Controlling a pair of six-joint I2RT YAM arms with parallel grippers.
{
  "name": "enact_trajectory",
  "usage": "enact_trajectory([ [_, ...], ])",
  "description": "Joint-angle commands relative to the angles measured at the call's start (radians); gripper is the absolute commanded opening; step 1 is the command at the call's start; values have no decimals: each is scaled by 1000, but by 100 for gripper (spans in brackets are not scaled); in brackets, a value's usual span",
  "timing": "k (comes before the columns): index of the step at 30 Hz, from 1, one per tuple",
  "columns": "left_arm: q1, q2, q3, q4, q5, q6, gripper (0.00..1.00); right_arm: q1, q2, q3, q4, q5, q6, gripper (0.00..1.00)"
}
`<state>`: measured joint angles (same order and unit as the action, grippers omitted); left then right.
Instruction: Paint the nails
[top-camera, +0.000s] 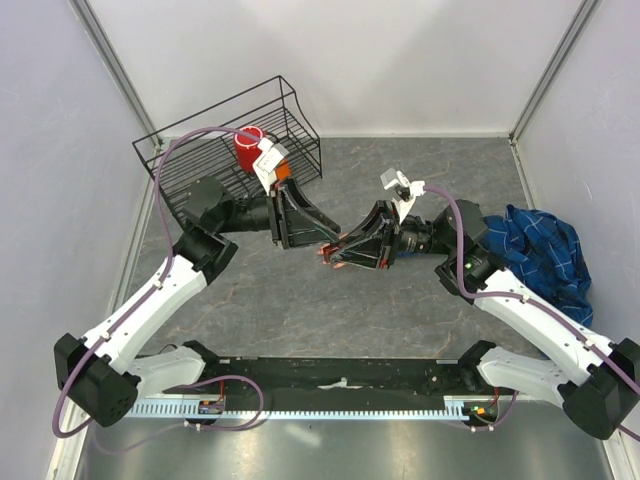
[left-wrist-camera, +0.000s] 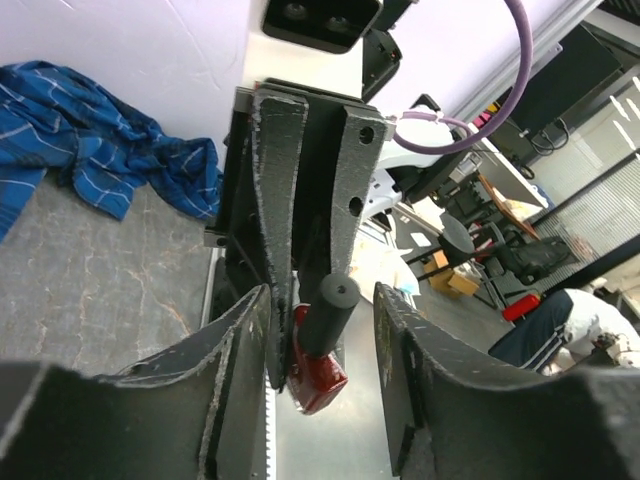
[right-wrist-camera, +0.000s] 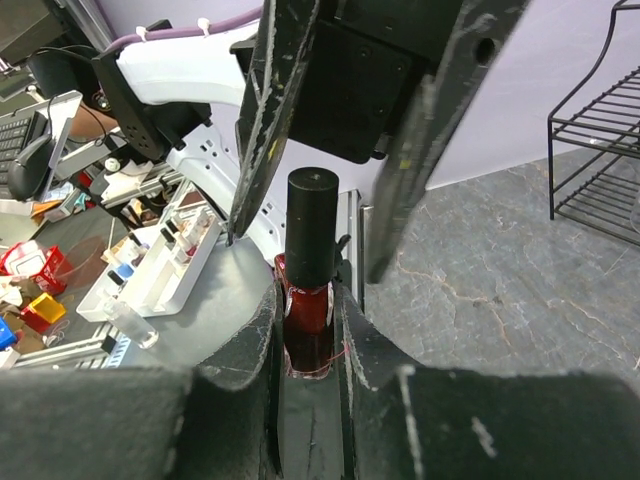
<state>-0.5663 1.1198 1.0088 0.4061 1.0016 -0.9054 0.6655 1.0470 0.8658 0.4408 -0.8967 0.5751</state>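
Observation:
Over the middle of the table the two grippers meet tip to tip. My right gripper (top-camera: 345, 256) (right-wrist-camera: 306, 300) is shut on a dark red polish bottle (right-wrist-camera: 308, 318) (left-wrist-camera: 318, 372), whose tall black cap (right-wrist-camera: 310, 225) (left-wrist-camera: 335, 308) points at the left arm. My left gripper (top-camera: 322, 246) (left-wrist-camera: 322, 300) is open: its fingers stand on either side of the cap with a gap on each side, not touching it. A crumpled blue plaid cloth (top-camera: 545, 255) (left-wrist-camera: 90, 140) lies at the right wall. The nails are hidden; no hand shows.
A black wire basket (top-camera: 290, 110) stands at the back left with a red cup (top-camera: 247, 145) in it. White walls close in both sides. In the right wrist view a white tray of small bottles (right-wrist-camera: 150, 270) sits beyond the table's near edge.

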Motion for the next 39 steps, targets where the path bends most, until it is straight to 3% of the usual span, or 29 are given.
enact_trajectory([
  [1, -20, 12, 62, 60, 58, -33, 48, -1, 7, 22, 38, -12, -29, 0],
  [2, -21, 12, 65, 62, 63, -32, 46, -1, 5, 30, 9, -2, -41, 0],
  [4, -26, 14, 68, 51, 66, -24, 24, -1, 4, 41, -26, 24, -83, 0],
  [5, -26, 12, 70, 36, 54, -17, 4, -1, 4, 56, -78, 44, -102, 0],
  [7, -26, 0, 74, -15, 31, 29, 2, -1, -1, 74, -178, 121, -167, 0],
  [9, -38, -11, 117, -221, -73, 163, 2, 11, -7, 108, -264, 233, -216, 0],
  [10, -53, -23, 151, -350, -169, 239, 2, 31, -10, 127, -378, 416, -291, 0],
  [11, -114, -25, 234, -611, -437, 314, 2, 111, -12, 168, -433, 562, -335, 0],
  [13, -197, 12, 312, -778, -735, 453, 2, 242, 8, 235, -564, 854, -401, 0],
  [14, -252, 26, 353, -835, -923, 462, 2, 375, 21, 251, -585, 1130, -449, 0],
  [18, -257, 46, 338, -862, -948, 407, 2, 497, 65, 266, -594, 1360, -468, 0],
  [22, -256, 31, 318, -816, -871, 413, 2, 479, 38, 225, -547, 1274, -497, 0],
  [25, -251, -1, 292, -738, -767, 431, 33, 419, -5, 191, -510, 1061, -495, 0],
  [26, -242, -12, 277, -721, -717, 434, 48, 399, -13, 187, -507, 1017, -492, 0],
  [28, -227, -49, 246, -661, -660, 430, 55, 331, -33, 170, -502, 862, -474, 0],
  [30, -178, -90, 219, -613, -566, 395, 70, 275, -60, 151, -482, 741, -430, 0],
  [33, -80, -126, 156, -503, -401, 315, 83, 171, -85, 122, -447, 534, -377, 0],
  [39, 48, -167, 18, -155, -121, 80, 85, 56, -82, 82, -297, 181, -220, 0],
])
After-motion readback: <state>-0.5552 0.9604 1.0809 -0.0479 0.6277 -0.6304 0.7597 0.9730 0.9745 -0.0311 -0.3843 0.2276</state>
